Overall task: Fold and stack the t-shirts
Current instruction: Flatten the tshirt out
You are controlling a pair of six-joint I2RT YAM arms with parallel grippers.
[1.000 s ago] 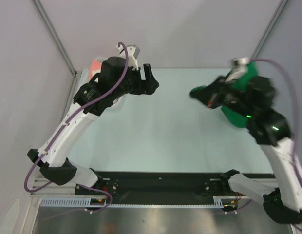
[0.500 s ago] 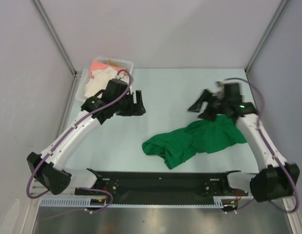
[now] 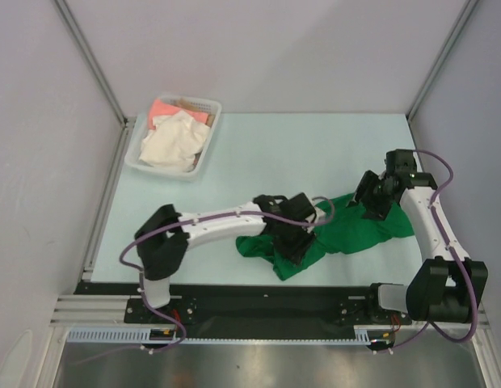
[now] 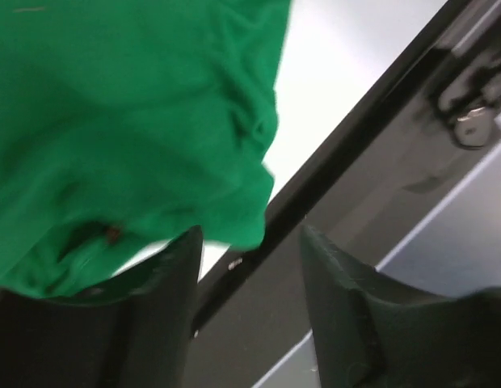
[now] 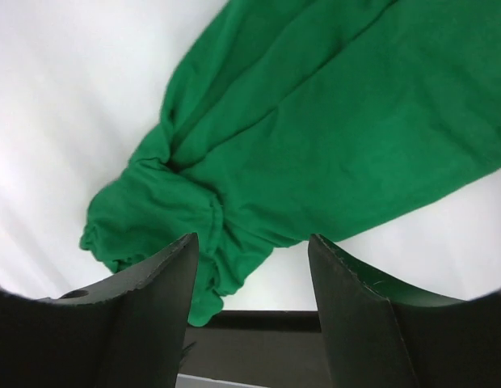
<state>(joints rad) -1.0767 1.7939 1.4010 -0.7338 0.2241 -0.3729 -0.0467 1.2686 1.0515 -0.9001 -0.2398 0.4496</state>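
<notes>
A bright green t-shirt [image 3: 351, 228] lies crumpled on the pale table near the front, also filling the left wrist view [image 4: 129, 121] and the right wrist view [image 5: 315, 121]. My left gripper [image 3: 296, 245] reaches across onto the shirt's left part; its jaws [image 4: 250, 271] stand open over the cloth's near edge, with nothing between them. My right gripper [image 3: 369, 202] hovers at the shirt's right end, open [image 5: 252, 263] and empty. A cream-white t-shirt [image 3: 174, 143] and a salmon-pink t-shirt [image 3: 163, 108] lie bunched in the basket.
The white lattice basket [image 3: 211, 136] stands at the table's back left corner. A black rail [image 3: 267, 296] runs along the front edge, just below the green shirt. Grey walls close in the table on three sides.
The green shirt, held up by my right gripper a second ago, now lies on the table, released. My left arm swung from beside the basket across to the shirt's left part.
</notes>
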